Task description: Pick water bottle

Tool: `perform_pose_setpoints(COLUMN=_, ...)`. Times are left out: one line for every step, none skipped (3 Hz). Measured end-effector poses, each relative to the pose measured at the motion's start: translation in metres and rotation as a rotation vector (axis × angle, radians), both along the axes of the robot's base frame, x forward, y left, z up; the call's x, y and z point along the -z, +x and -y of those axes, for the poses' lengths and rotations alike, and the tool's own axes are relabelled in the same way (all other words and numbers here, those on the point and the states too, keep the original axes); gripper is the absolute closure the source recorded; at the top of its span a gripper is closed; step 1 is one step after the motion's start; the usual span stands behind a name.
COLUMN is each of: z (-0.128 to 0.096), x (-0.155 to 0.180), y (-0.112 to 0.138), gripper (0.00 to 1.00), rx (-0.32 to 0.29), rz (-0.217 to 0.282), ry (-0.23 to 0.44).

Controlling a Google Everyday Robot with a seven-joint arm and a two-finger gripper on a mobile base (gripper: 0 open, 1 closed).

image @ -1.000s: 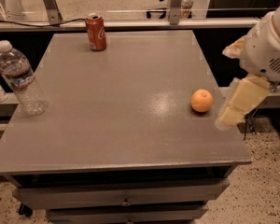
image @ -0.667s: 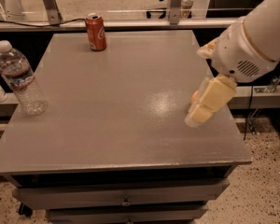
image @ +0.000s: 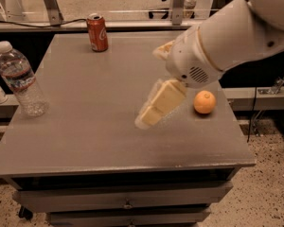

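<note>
The gripper (image: 156, 109) hangs over the middle of the table (image: 94, 145), low above the top; it is spread open. The water bottle (image: 20, 82) stands upright well apart from it, off to its left in view, at the table's edge, untouched. An orange (image: 204, 102) sits just beside the gripper on the other side, and a soda can (image: 97, 32) stands beyond it. By my reckoning nothing is done yet: reach, grasp and lift all remain.
</note>
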State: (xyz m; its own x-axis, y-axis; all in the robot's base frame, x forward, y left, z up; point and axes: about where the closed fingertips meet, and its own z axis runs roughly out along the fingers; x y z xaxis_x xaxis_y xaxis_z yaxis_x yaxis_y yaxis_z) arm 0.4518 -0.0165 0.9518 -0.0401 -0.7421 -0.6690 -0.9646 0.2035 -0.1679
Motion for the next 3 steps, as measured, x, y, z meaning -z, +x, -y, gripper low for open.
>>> perform_pose_setpoints(z=-0.070, x=-0.007, y=-0.009, gripper=0.00, rx=-0.083, rz=0.045, ry=0.135)
perform_pose_setpoints(z=-0.070, x=-0.007, y=-0.009, gripper=0.00, rx=-0.083, rz=0.045, ry=0.135)
perform_pose_setpoints(z=-0.088, x=-0.001, y=0.002, gripper=0.00, rx=-0.081, rz=0.075, ry=0.208)
